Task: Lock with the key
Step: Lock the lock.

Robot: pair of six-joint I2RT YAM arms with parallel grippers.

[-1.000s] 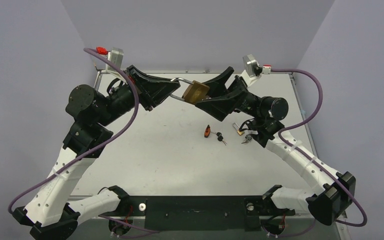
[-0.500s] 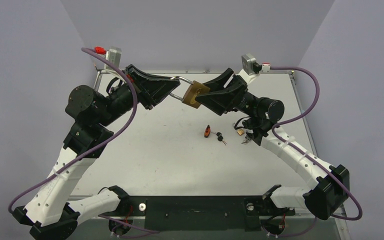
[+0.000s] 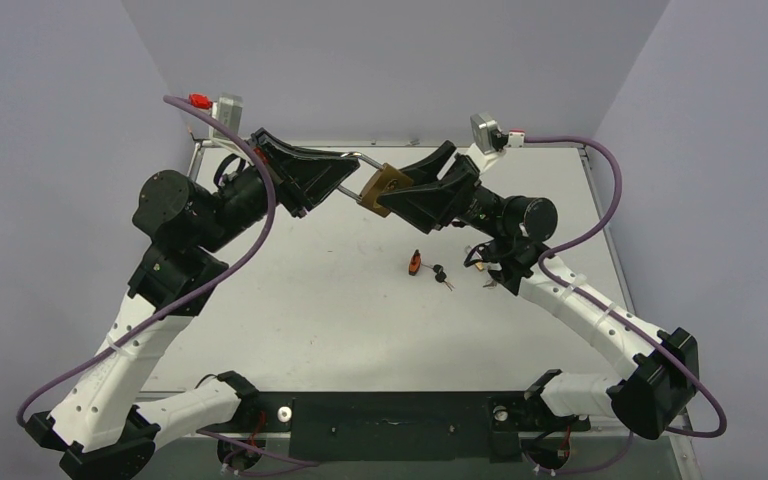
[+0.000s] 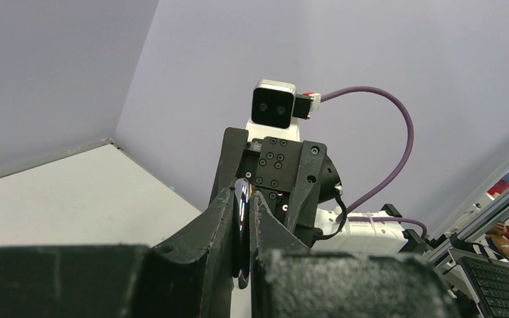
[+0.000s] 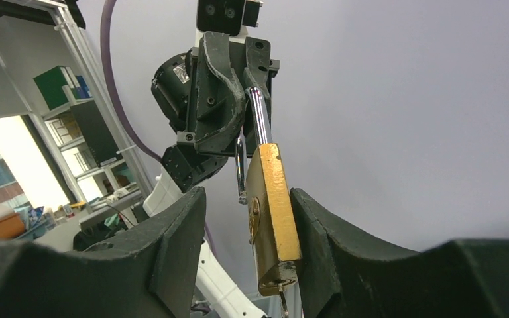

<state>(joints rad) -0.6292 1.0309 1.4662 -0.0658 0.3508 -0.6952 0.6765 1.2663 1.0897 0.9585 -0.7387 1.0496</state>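
- Overhead: the left gripper (image 3: pixel 348 171) pinches the shackle (image 3: pixel 364 158) of a brass padlock (image 3: pixel 381 188), held above the table (image 3: pixel 310 310). The right gripper (image 3: pixel 400 186) straddles the padlock's body. The keys (image 3: pixel 441 273) lie on the table.
- Left wrist: the fingers (image 4: pixel 222 218) are clamped on the shackle.
- Right wrist: the fingers (image 5: pixel 179 245) are spread, with the padlock between them and a gap on one side.

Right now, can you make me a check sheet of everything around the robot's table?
Surface: white table, a few dark scuffs.
Job's things: brass padlock held in the air; steel shackle not clicked in.
Clutter: orange-tagged key and black keys lying loose.
Grippers: left gripper fingers shut on the shackle; right gripper fingers either side of the padlock, gap on one side, grip unclear.
Cables: purple cables loop off both wrists.
Surroundings: lilac walls.
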